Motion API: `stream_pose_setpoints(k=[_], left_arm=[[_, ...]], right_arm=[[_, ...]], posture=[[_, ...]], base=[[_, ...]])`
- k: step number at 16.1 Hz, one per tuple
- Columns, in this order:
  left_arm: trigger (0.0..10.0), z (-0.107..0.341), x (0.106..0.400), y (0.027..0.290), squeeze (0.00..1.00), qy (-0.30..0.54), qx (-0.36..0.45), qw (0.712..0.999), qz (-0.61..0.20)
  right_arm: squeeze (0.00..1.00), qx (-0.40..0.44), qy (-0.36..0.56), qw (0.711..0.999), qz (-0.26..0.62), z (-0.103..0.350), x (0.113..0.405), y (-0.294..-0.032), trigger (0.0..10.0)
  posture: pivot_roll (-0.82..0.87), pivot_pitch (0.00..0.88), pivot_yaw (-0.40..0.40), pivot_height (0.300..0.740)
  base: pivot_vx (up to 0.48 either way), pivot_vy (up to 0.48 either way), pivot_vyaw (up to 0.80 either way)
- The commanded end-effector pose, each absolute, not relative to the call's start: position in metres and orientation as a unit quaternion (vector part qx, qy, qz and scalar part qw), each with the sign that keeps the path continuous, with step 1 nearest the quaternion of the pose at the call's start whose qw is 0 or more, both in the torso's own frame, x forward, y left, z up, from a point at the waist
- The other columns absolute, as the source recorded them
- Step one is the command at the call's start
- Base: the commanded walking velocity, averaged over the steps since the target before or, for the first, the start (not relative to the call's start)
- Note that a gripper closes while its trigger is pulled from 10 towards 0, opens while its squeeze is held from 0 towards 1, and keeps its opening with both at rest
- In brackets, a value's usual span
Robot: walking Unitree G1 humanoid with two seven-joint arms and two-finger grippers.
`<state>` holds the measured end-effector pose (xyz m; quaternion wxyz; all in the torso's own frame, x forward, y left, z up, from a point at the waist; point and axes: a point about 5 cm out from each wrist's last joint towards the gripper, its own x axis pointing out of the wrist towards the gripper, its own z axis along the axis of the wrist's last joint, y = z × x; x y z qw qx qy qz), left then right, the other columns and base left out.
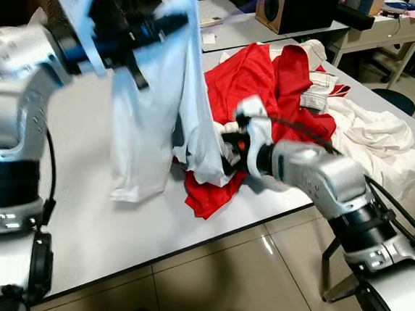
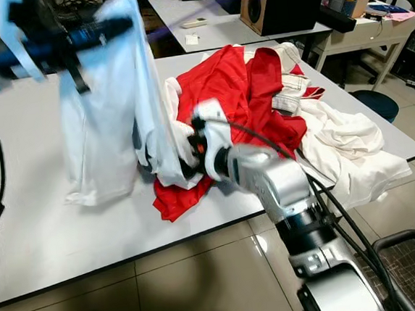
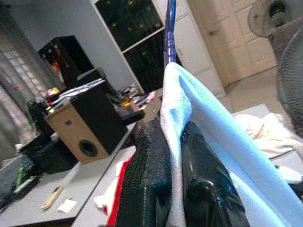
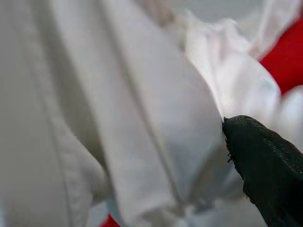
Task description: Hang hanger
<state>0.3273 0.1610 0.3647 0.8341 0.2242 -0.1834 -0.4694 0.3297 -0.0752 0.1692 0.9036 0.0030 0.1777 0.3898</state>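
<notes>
Our left gripper point(image 3: 175, 189) pinches the white shirt's point(image 1: 147, 124) fold against the blue hanger point(image 3: 169, 33), holding both high above the white table point(image 1: 98, 230) so the cloth drapes — our right gripper point(image 1: 230, 150) touches its hem, grip unclear.

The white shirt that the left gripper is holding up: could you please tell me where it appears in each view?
Left eye view: white shirt hangs upper centre-left over the table.
Right eye view: upper left, beside the red garment.
Left wrist view: pinched between the left gripper's fingers.
Right wrist view: its folds in close-up.
Shared landmark: the wooden speaker.
</notes>
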Motion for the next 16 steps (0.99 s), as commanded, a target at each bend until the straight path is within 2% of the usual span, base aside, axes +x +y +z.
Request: stream_pose_setpoints(k=[1,3,4,5,6,7,11,16], left_arm=[[0.0,0.385,0.322,0.17,0.0,-0.22,0.239,0.835,-0.444],[0.0,0.393,0.322,0.179,0.0,-0.227,0.252,0.838,-0.427],[0.0,0.394,0.322,0.188,0.0,-0.224,0.263,0.843,-0.412],[0.0,0.394,0.323,0.191,0.0,-0.222,0.265,0.846,-0.407],[0.0,0.394,0.323,0.197,0.0,-0.219,0.27,0.849,-0.398],[0.0,0.392,0.323,0.207,0.0,-0.213,0.274,0.857,-0.382],[0.0,0.383,0.317,0.219,0.0,-0.199,0.267,0.857,-0.394],[0.0,0.365,0.313,0.228,0.0,-0.179,0.254,0.86,-0.405]], right_arm=[[0.0,-0.012,0.188,0.91,0.369,0.165,0.329,-0.084,10.0],[0.0,-0.032,0.198,0.916,0.348,0.16,0.33,-0.095,10.0],[0.0,-0.034,0.195,0.919,0.341,0.162,0.329,-0.103,7.8],[0.0,-0.036,0.193,0.92,0.338,0.163,0.328,-0.107,4.4],[0.0,-0.038,0.191,0.922,0.334,0.164,0.328,-0.113,0.0],[0.0,-0.041,0.191,0.924,0.329,0.165,0.325,-0.125,0.0],[0.0,-0.043,0.19,0.937,0.29,0.164,0.324,-0.157,0.0],[0.0,-0.044,0.172,0.962,0.205,0.176,0.333,-0.217,0.0]], posture=[[0.15,0.0,-0.002,0.74],[0.15,0.0,-0.006,0.74],[0.14,0.0,-0.007,0.74],[0.14,0.0,-0.007,0.74],[0.14,0.0,-0.008,0.74],[0.13,0.0,-0.011,0.74],[0.12,0.0,-0.018,0.74],[0.1,0.0,-0.024,0.74]], base=[[0.0,0.0,0.0],[0.0,0.0,0.0],[0.0,0.0,0.0],[0.0,0.0,0.0],[0.0,0.0,0.0],[0.0,0.0,0.0],[0.0,0.0,0.0],[0.0,0.0,0.0]])
